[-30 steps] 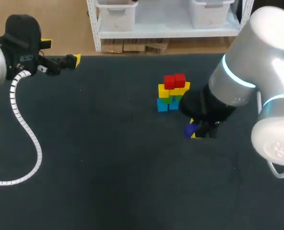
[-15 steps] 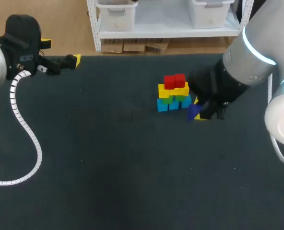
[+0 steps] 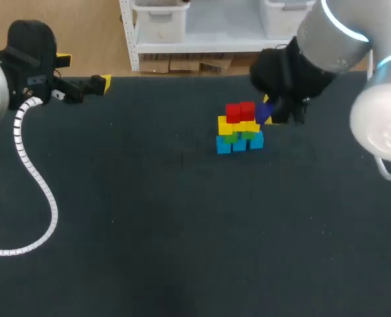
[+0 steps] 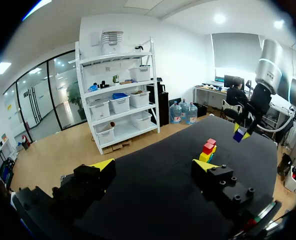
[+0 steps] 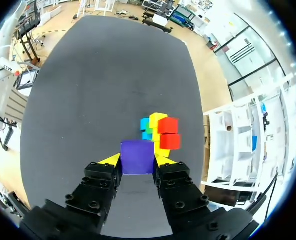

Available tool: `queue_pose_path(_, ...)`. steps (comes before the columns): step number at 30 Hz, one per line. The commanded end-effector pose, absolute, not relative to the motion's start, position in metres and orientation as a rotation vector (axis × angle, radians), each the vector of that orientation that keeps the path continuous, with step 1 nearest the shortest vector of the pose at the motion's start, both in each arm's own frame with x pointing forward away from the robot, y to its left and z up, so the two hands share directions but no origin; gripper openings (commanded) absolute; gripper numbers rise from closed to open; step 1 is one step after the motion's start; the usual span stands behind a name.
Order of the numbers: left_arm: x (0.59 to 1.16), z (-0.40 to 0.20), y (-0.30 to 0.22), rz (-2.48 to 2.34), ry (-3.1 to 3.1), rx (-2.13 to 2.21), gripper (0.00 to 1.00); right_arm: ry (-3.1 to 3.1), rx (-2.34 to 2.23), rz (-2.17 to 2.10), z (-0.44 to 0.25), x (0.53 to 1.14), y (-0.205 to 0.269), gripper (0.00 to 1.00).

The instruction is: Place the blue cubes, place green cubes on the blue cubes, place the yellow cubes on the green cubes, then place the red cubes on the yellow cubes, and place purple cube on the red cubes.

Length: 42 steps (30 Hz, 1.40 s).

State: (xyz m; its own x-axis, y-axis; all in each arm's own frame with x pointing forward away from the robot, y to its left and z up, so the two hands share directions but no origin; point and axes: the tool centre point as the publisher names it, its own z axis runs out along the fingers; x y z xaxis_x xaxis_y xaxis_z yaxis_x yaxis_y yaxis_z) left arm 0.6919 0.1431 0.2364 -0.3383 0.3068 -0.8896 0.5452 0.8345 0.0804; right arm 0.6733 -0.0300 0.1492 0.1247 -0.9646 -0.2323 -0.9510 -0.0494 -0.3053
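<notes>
Gripping the purple cube point(image 5: 137, 156) between both yellow tips, the right end effector point(image 5: 137, 161) hangs above the table point(image 3: 149, 231), the red cubes point(image 5: 169, 133) just ahead of it. The left end effector point(image 4: 154, 166) gapes wide and empty, well apart from the stack point(image 4: 207, 150).

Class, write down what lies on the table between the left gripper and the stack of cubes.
Nothing: the dark table is bare between the left gripper and the stack of cubes. The head view shows it; the left wrist view agrees.

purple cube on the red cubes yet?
No, the purple cube sits clamped in the right claw, clear of the red cubes.
</notes>
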Motion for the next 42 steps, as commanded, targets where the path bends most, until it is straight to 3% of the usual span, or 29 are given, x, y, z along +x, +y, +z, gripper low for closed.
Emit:
queue_pose_path(1,0.693,0.236,0.147,-0.319,1.939,0.658,1.0,1.882,-2.088,-0.027,0.15,0.699,-0.017,0.0)
queue_pose_path(18,0.693,0.236,0.147,-0.319,1.939,0.658,1.0,1.97,-2.13,0.098,0.135,0.745,-0.003,0.0)
queue_pose_path(42,0.693,0.236,0.147,-0.319,1.939,0.658,1.0,1.999,-2.158,0.138,0.115,0.753,-0.002,0.0)
